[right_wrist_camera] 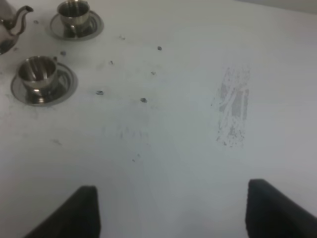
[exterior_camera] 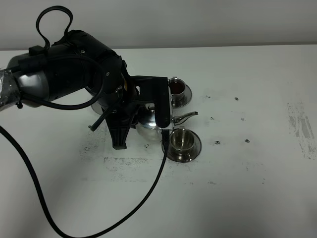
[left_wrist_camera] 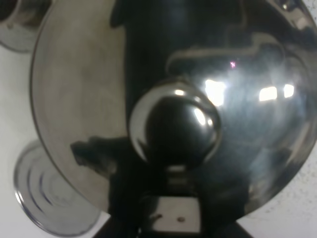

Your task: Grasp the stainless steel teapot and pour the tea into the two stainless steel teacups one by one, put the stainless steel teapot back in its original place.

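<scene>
Teapot (exterior_camera: 148,119): mirror-bright silver, with dark reflections across the lid.
Far cup (exterior_camera: 177,88): silver, dark reddish-brown liquid inside.
Near cup (exterior_camera: 181,138): plain shiny silver.
Saucer (left_wrist_camera: 44,198): silver, faint concentric rings.
Table (exterior_camera: 247,188): white, with grey scuff patches and small dark specks.
Left arm (exterior_camera: 64,74): glossy black.
Cable (exterior_camera: 29,173): black.

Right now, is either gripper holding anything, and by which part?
The left gripper holds the stainless steel teapot, apparently by its loop handle; the contact itself is hidden. The right gripper is open and holds nothing.
</scene>
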